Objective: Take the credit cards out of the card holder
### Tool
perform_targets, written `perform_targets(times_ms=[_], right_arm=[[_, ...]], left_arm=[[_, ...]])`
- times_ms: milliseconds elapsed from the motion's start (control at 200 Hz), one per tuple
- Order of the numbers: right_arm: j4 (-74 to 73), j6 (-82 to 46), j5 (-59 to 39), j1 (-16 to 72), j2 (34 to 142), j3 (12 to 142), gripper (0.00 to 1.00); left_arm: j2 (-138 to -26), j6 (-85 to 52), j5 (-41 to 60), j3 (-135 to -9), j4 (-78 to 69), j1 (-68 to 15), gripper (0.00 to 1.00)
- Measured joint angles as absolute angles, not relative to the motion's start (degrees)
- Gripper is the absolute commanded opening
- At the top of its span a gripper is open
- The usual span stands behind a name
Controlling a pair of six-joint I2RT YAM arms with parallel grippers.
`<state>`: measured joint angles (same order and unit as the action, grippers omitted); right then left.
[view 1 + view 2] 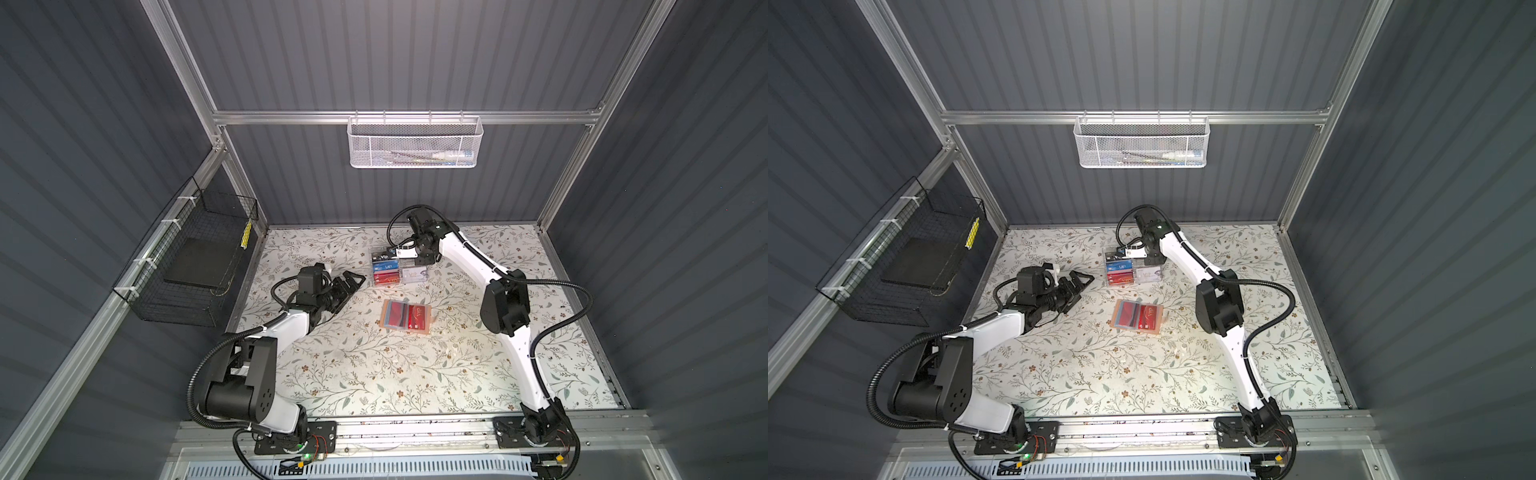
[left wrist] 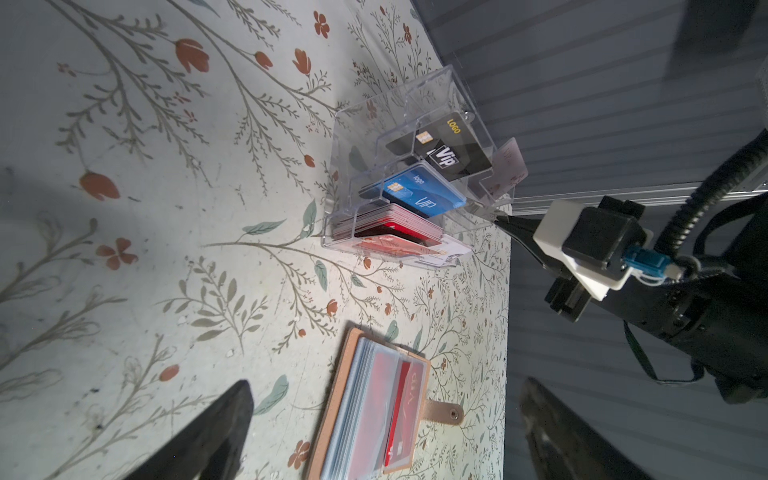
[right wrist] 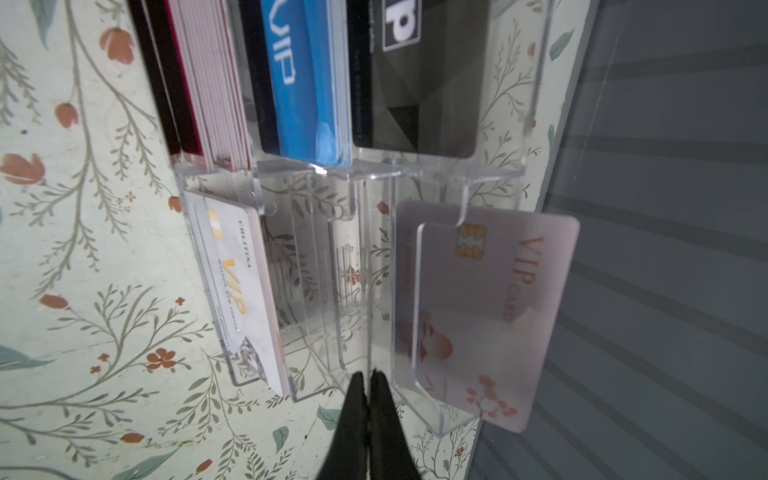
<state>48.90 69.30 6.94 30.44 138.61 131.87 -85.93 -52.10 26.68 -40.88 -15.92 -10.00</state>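
The card holder (image 1: 406, 316) lies open mid-tabletop (image 1: 374, 374). A red credit card (image 1: 419, 319) shows in a sleeve, so removal is judged unfinished. The left gripper (image 1: 349, 293) stands near the holder, apart from it, fingers spread wide and empty. The right gripper (image 3: 368, 388) sits at the clear acrylic rack (image 1: 399, 266), fingers together, holding nothing. Next move: pinch the red card's exposed edge and slide it out while restraining the holder.

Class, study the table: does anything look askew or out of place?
Yes: the pale pink card in the clear rack juts out sideways past its slot, tilted. The card holder lies open and flat; nothing odd there.
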Motion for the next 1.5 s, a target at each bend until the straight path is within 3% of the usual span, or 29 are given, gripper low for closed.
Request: perform_targets(times_ms=[986, 1321, 1496], right_arm=[[44.9, 66.5, 7.3, 30.5, 138.2, 129.2, 0.31], [42.9, 63.4, 5.6, 30.5, 131.2, 123.9, 0.38], [40.9, 60.9, 5.1, 30.5, 126.9, 120.8, 0.49]], left_arm=[[-86.0, -52.8, 27.2, -40.9, -16.8, -9.9, 1.00], [-85.9, -52.8, 27.3, -40.7, -16.8, -9.9, 1.00], [-84.6, -53.0, 27.3, -40.3, -16.4, -9.9, 1.00]])
